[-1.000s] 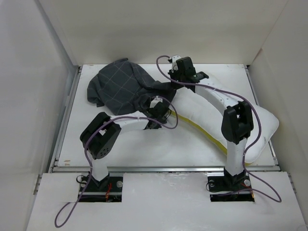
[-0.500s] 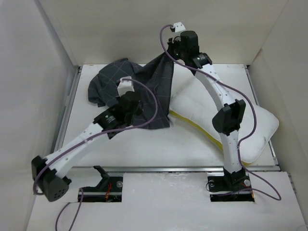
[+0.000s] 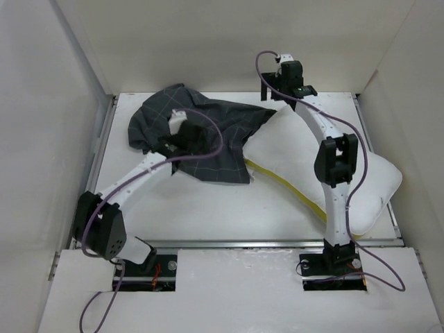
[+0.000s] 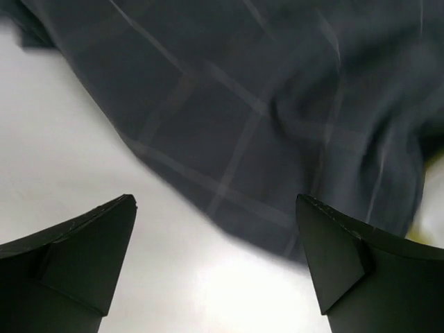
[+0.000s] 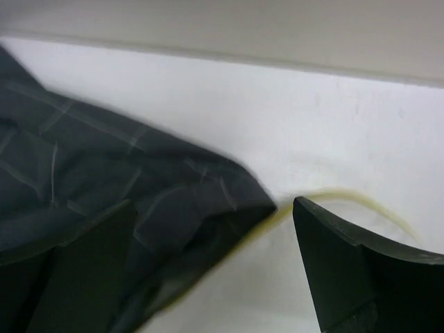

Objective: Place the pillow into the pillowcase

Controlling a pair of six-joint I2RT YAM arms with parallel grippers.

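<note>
The charcoal checked pillowcase [image 3: 201, 135] lies crumpled at the back left of the table, its right corner draped over the left end of the white pillow [image 3: 298, 163]. The pillow stretches diagonally to the front right, its yellow piping [image 3: 288, 186] showing along the near side. My left gripper [image 3: 182, 130] hovers over the pillowcase, open; in its wrist view the cloth [image 4: 263, 104] fills the top, and no cloth is pinched between the fingers [image 4: 215, 201]. My right gripper [image 3: 279, 90] is open near the back wall, above the pillowcase corner [image 5: 104, 173] and piping [image 5: 340, 194].
White enclosure walls rise on the left [image 3: 48, 125], back [image 3: 208, 41] and right [image 3: 409, 104]. A metal rail [image 3: 236, 243] runs along the table's front edge. Purple cables [image 3: 215, 139] loop off both arms.
Both grippers have opened and let go of the pillowcase, which has dropped from its lifted position onto the pillow's left end. The right gripper moved right along the back wall.
</note>
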